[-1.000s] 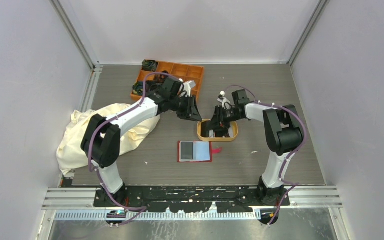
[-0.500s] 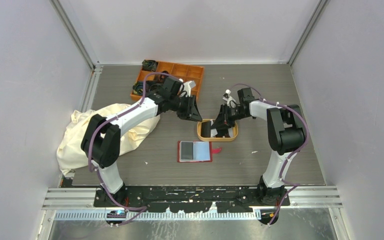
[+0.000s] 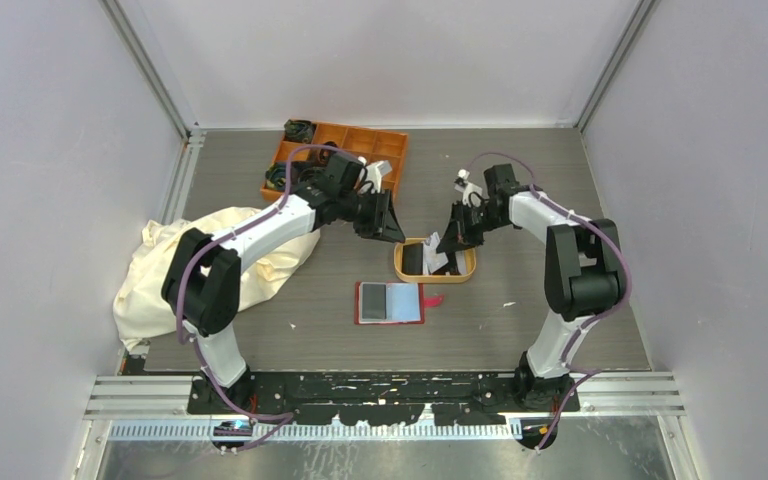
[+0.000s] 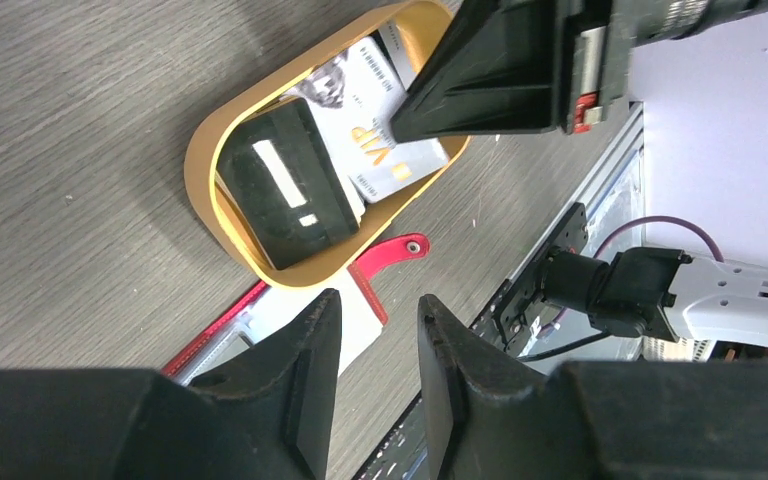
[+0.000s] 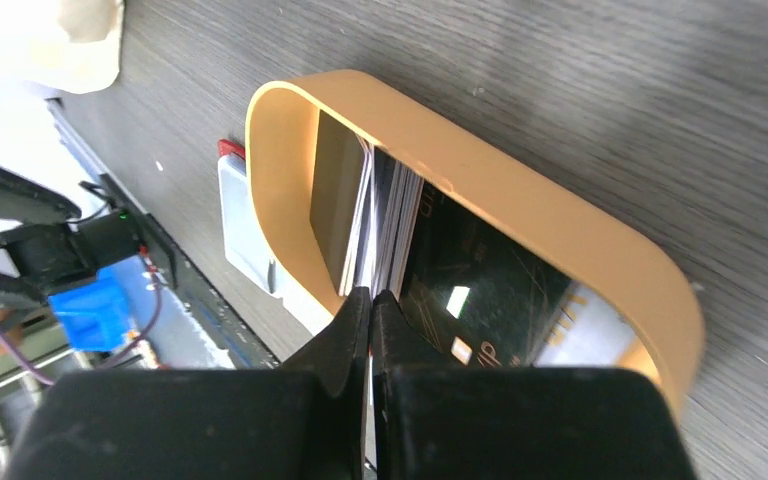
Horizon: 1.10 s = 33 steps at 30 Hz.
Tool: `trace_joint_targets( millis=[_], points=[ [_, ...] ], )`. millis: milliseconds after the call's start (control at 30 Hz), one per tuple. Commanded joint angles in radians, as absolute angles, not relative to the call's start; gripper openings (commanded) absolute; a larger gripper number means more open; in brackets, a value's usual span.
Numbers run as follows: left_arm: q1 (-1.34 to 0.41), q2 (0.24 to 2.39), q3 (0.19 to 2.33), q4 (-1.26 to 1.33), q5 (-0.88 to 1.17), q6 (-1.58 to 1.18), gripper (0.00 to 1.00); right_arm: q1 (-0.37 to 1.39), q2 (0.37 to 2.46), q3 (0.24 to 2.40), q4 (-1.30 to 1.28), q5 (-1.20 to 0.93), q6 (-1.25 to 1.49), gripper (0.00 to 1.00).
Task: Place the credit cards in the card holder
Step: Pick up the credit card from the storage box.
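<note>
Reaching into the tan oval tray (image 5: 520, 190) with the right gripper (image 5: 370, 305), jaws pressed together at the edge of the credit cards (image 4: 380, 140) standing and lying stacked inside; cannot tell whether one thin card is nipped between the tips or whether they merely touch the stack. Judged as the pick-up step: getting one card free of the tray, none yet on its way across. Holding the left gripper (image 4: 377, 310) above the table (image 3: 520, 180) near the tray's far-left end, jaws apart, nothing between them. Lying open and flat just beside the tray on its near side, the card holder (image 3: 390, 302), grey pocket to the left, light-blue to the right, red snap tab (image 4: 390, 255) sticking out on the right arm's side; impossible to say whether any pocket already has a card. Calling next, probably, for a clean lift of a single card without dragging its neighbours, then a carry to the holder and a shallow, edge-first slide into a pocket, perhaps with the left gripper pinning the holder against slipping. Counting: two grippers; one card holder; one tray; at least three cards told apart there, a black one, a white one with gold lettering, a dark one with gold lines, the rest too overlapped to number; one orange compartment box (image 3: 360, 150) at the far side and one cream cloth (image 3: 155, 285) at the left, both well apart from the tray.
</note>
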<state>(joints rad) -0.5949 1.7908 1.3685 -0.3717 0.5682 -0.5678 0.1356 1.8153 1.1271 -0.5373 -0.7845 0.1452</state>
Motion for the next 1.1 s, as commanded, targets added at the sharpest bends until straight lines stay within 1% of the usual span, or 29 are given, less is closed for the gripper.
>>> trace_joint_targets(
  millis=[0,133,233,333,400,467,533,667,767,833,900,1067],
  points=[
    [-0.584,1.726,1.368,-0.303,0.621,-0.559,0.36,0.118,1.715,1.213,-0.693,-0.665,-0.008,0.01],
    [-0.582,1.677,1.335,-0.241,0.617,-0.546,0.41,0.105,1.687,1.239,-0.76,-0.643,-0.093,0.01],
    [-0.583,1.606,1.267,-0.137,0.601,-0.538,0.46,0.096,1.635,1.241,-0.77,-0.689,-0.121,0.01],
    [-0.584,1.52,1.178,-0.015,0.556,-0.52,0.51,0.091,1.56,1.222,-0.764,-0.801,-0.146,0.01],
    [-0.583,1.452,1.095,0.112,0.54,-0.54,0.61,0.092,1.486,1.188,-0.727,-0.885,-0.146,0.01],
    [-0.584,1.391,0.99,0.262,0.539,-0.606,0.68,0.092,1.425,1.132,-0.643,-0.994,-0.119,0.01],
    [-0.584,1.33,0.881,0.426,0.562,-0.692,0.71,0.092,1.367,1.059,-0.51,-1.099,-0.041,0.01],
    [-0.586,1.227,0.634,0.776,0.603,-0.834,0.71,0.12,1.296,0.912,-0.154,-1.246,0.182,0.01],
    [-0.609,1.148,0.499,0.915,0.568,-0.837,0.7,0.176,1.274,0.881,-0.145,-1.293,0.149,0.01],
    [-0.643,1.104,0.445,0.92,0.542,-0.801,0.68,0.218,1.265,0.877,-0.186,-1.325,0.083,0.01],
    [-0.696,1.07,0.406,0.917,0.507,-0.757,0.67,0.254,1.264,0.89,-0.287,-1.365,-0.051,0.01],
    [-0.769,1.031,0.341,0.91,0.419,-0.712,0.63,0.305,1.289,0.965,-0.683,-1.44,-0.493,0.01]
  ],
)
